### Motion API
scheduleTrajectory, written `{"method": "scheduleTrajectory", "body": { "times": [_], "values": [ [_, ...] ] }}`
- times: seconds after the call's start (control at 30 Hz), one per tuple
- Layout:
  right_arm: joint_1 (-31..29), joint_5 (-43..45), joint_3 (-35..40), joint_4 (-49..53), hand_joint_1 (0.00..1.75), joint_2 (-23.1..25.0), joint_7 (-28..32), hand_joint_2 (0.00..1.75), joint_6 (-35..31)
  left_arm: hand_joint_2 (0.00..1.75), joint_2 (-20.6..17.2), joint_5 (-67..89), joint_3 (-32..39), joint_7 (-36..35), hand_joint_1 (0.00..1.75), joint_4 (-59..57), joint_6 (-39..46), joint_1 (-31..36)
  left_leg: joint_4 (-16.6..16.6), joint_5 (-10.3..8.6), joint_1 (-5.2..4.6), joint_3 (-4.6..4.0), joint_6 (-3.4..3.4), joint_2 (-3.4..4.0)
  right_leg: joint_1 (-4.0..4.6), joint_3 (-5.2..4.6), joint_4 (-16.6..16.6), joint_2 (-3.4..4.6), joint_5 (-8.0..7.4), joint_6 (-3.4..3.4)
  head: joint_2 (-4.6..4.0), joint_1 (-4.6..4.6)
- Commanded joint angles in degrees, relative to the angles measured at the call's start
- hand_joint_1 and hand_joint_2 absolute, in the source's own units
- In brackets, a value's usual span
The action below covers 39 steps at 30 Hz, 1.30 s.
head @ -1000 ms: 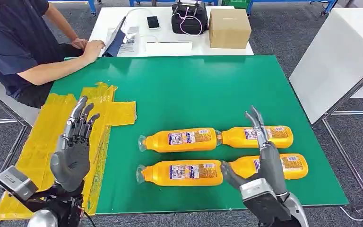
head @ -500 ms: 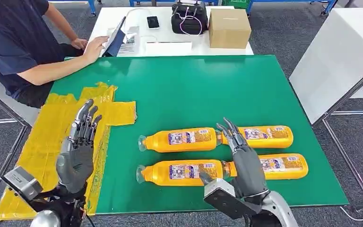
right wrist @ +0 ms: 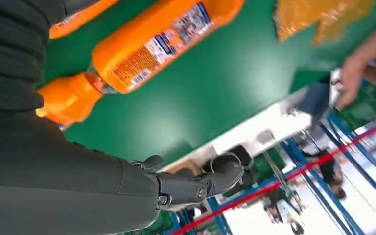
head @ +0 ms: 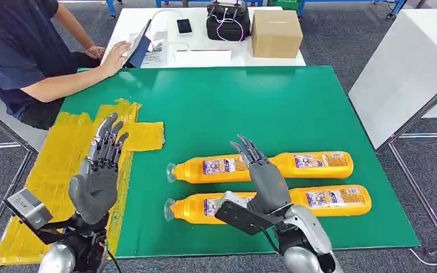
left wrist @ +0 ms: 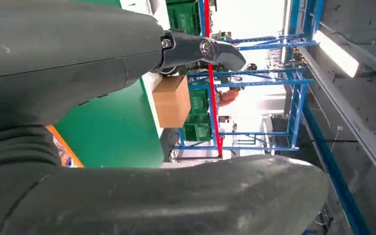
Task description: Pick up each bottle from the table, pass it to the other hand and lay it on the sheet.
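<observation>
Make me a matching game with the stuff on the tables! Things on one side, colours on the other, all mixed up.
Things:
1. sheet
2. box
3. phone
4. table mat

Colours:
A. green
B. black
C. yellow
D. brown

Pairs: 1-C, 2-D, 3-B, 4-A

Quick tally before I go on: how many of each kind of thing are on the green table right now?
Orange bottles: 4 (far left, far right, near left, near right)
Yellow sheet: 1
Total: 5
</observation>
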<state>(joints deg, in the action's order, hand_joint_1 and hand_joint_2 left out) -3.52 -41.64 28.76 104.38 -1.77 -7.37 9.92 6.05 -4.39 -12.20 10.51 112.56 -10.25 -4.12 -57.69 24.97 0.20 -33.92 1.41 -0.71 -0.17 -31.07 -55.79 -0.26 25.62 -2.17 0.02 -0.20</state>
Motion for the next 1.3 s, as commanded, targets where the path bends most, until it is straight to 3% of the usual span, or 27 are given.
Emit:
{"method": "scheduleTrajectory", "body": {
  "times": [0.03, 0.27, 0.3, 0.43, 0.87, 0.97, 1.03, 1.3],
  "values": [
    [-7.17, 0.15, 4.66, -13.81, 0.00, -0.05, -1.21, 1.75, 1.68, 0.00, -0.82, -0.53, -1.77, -0.16, 0.00, -4.71, -0.27, 2.76, 0.10, -0.03, 0.03, 0.19, -0.07, 0.17, 0.03, 0.17, 0.11, 0.14, -0.07, 0.04, 0.00, 0.00],
    [-9.20, 2.23, 8.62, -17.87, 0.00, -1.65, -4.04, 1.75, 3.96, 0.00, -0.85, -1.23, -1.55, -0.06, 0.00, -5.68, -0.64, 2.59, 0.08, -0.01, 0.01, 0.18, -0.04, 0.14, 0.01, 0.15, 0.09, 0.11, -0.04, 0.02, 0.00, 0.00],
    [-7.33, 5.17, 7.31, -19.23, 0.00, -0.89, -5.08, 1.75, 5.14, 0.00, -1.05, -1.65, -1.90, -3.38, 0.00, -7.13, -0.72, 2.32, 0.07, 0.00, 0.03, 0.17, -0.04, 0.12, 0.04, 0.15, 0.10, 0.09, -0.03, 0.02, 0.00, -0.02],
    [-6.08, 5.78, 9.28, -23.11, 0.00, -1.89, -3.40, 1.75, 4.10, 0.00, -1.12, -1.34, -2.69, -1.06, 0.00, -10.42, -0.65, 2.29, 0.12, -0.03, 0.00, 0.20, -0.02, -0.05, 0.00, 0.19, 0.14, -0.06, -0.01, 0.01, 0.00, 0.00],
    [-13.34, 8.99, 18.18, -31.83, 0.00, -6.02, -6.79, 1.75, 9.98, 0.00, -0.77, -1.58, -3.40, -1.21, 0.00, -13.08, -1.59, 3.81, 0.07, -0.04, 0.00, 0.12, -0.04, 0.05, 0.01, 0.11, 0.09, 0.02, -0.04, 0.01, 0.00, 0.00],
    [-18.23, 2.90, 23.23, -30.51, 0.00, -6.79, -11.34, 1.75, 11.20, 0.00, -0.23, -2.28, -3.13, 0.39, 0.00, -10.21, -0.23, 5.23, 0.07, -0.04, 0.00, 0.13, -0.03, 0.03, 0.00, 0.12, 0.08, 0.01, -0.03, 0.01, 0.00, -0.02],
    [-19.60, 4.30, 22.47, -28.40, 0.00, -6.24, -13.47, 1.75, 14.08, 0.00, -0.33, -3.15, -3.11, -3.10, 0.00, -7.16, 0.42, 5.75, -0.02, -0.01, 0.03, 0.10, -0.06, 0.14, 0.03, 0.07, 0.03, 0.10, -0.04, 0.02, 0.00, -0.02],
    [-19.12, 4.23, 22.68, -28.33, 0.00, -6.56, -13.24, 1.75, 13.89, 0.00, -0.54, -3.06, -3.20, -2.86, 0.00, -7.28, 0.33, 5.38, -0.02, -0.04, 0.02, 0.07, -0.02, 0.04, 0.02, 0.08, 0.00, 0.00, -0.01, 0.01, 0.00, 0.00]
  ]
}}
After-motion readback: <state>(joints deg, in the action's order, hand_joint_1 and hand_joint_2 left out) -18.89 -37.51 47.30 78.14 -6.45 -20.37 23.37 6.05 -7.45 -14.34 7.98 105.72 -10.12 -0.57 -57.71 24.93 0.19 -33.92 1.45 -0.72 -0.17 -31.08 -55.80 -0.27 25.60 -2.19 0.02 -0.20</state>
